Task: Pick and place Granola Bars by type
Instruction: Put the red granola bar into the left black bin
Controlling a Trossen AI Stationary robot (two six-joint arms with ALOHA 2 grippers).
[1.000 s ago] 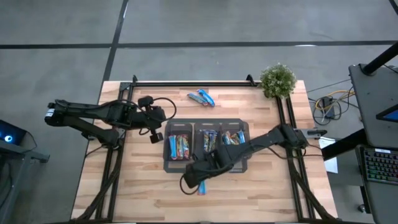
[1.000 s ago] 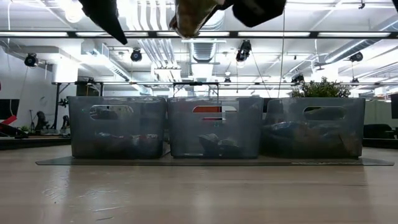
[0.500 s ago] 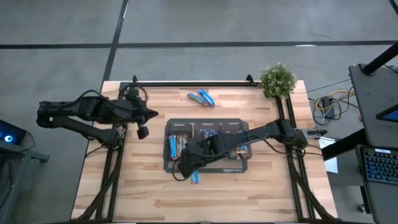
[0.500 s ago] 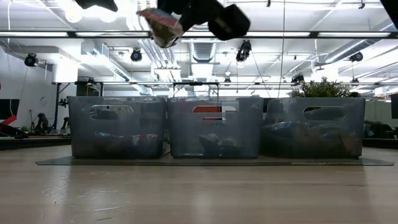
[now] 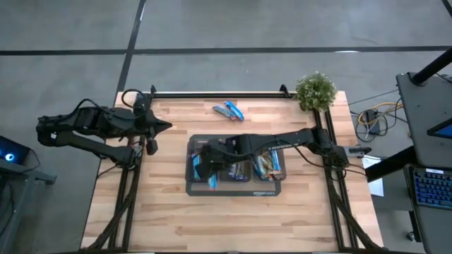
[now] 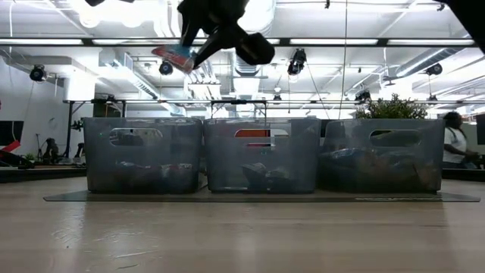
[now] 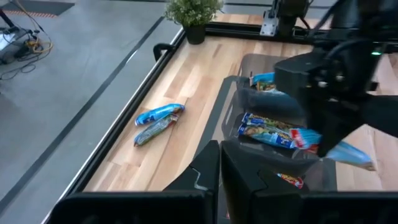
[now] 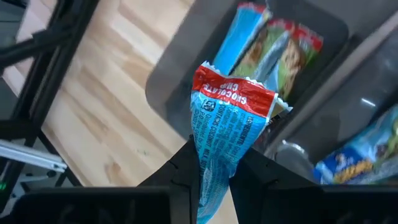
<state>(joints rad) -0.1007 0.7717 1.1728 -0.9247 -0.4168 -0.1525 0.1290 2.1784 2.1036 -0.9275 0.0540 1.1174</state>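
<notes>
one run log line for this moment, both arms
right pincer: shut on light blue wrapped granola bar, above left grey bin | left pincer: shut, waiting at table's left edge

The light blue granola bar (image 8: 231,118) carries white letters on its red end that look like "CHOCOLATE CHIP" (upside down and partly creased); the smaller print below them is too fine to read.

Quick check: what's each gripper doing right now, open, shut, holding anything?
Left gripper: shut, empty, parked at the table's left edge.
Right gripper: shut on a light blue granola bar, over the left bin.
</notes>
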